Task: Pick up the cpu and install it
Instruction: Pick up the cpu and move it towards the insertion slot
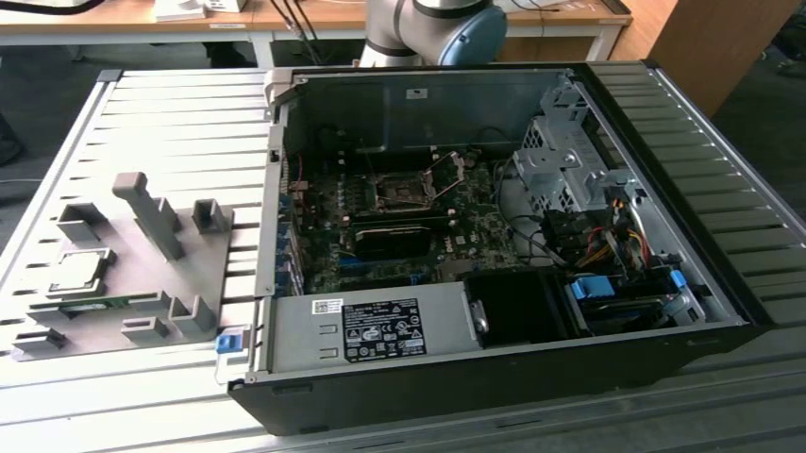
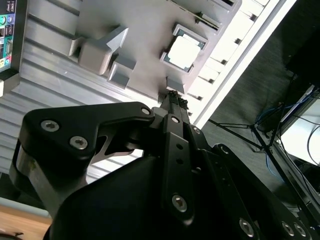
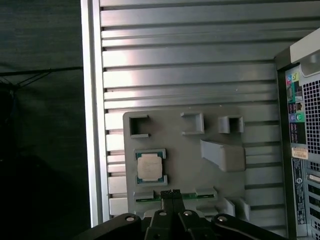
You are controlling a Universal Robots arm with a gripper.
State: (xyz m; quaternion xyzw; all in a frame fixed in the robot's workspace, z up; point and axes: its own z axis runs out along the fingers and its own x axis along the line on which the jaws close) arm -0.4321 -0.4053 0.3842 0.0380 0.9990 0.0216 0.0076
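We see the cpu [image 1: 75,274] lying flat, silver face up, in a bracketed recess of the grey holder plate [image 1: 139,283], which rests on the slatted metal counter [image 1: 164,123] to the exterior view's left of the open computer case [image 1: 504,377]. In both wrist views the hand [image 2: 173,96] [image 3: 170,192] hangs above that plate with its two black fingers pressed together and nothing between them. It is well above the plate. Its tips line up near the plate's edge, just beside the cpu [image 2: 183,51] [image 3: 150,166] but not touching it. A narrow green circuit strip [image 3: 200,195] lies in a slot next to the chip. Inside the case, the black socket [image 1: 406,195] sits on the motherboard with its metal frame seemingly lifted
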